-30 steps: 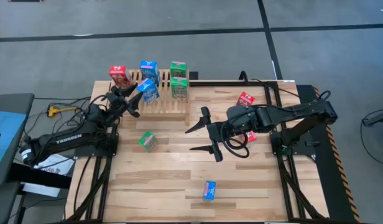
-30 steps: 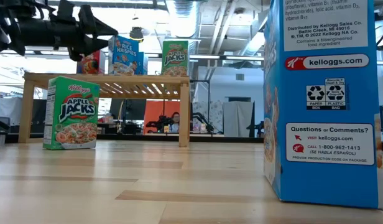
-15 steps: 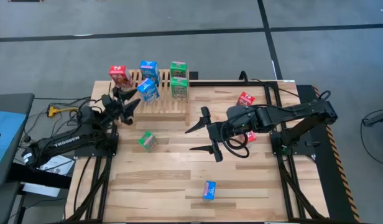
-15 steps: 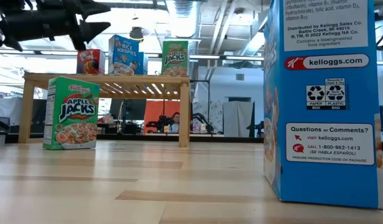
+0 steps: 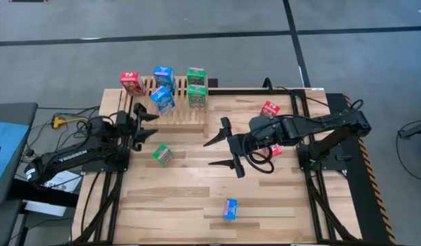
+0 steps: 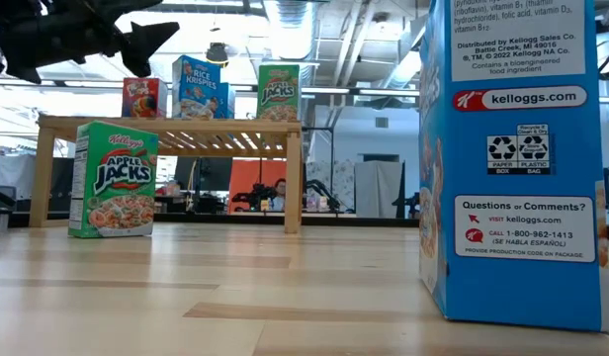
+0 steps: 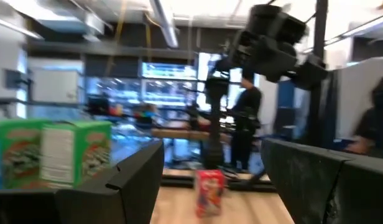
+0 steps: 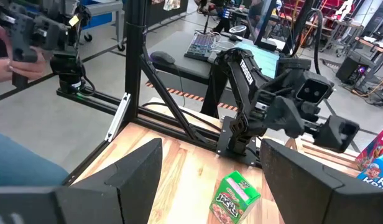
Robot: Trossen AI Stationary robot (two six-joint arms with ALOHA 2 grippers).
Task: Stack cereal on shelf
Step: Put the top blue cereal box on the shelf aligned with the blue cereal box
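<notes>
The shelf (image 5: pixel 171 109), a slatted wooden rack, stands at the table's far left. On its top are a red cereal box (image 5: pixel 132 83), two blue ones (image 5: pixel 163 77) (image 5: pixel 162 100) and two green ones (image 5: pixel 195 74) (image 5: pixel 197 96). Another green box (image 5: pixel 161 154) stands on the table in front of the shelf. My left gripper (image 5: pixel 143 126) is open and holds nothing, near the shelf's near left corner. My right gripper (image 5: pixel 223 149) hangs open over the middle of the table. In the low view the left gripper (image 6: pixel 136 35) shows at the upper left, above the shelf (image 6: pixel 171 124).
A red box (image 5: pixel 269 108) lies at the far right and another red one (image 5: pixel 276 149) shows under the right arm. A blue box (image 5: pixel 229 208) stands near the front edge and fills the right of the low view (image 6: pixel 517 158). People show in the room behind.
My left gripper has drawn back from the blue box on the shelf toward the table's near edge and has rolled about its own axis, its fingers tipping upward. The blue box has stayed where it was on the shelf.
</notes>
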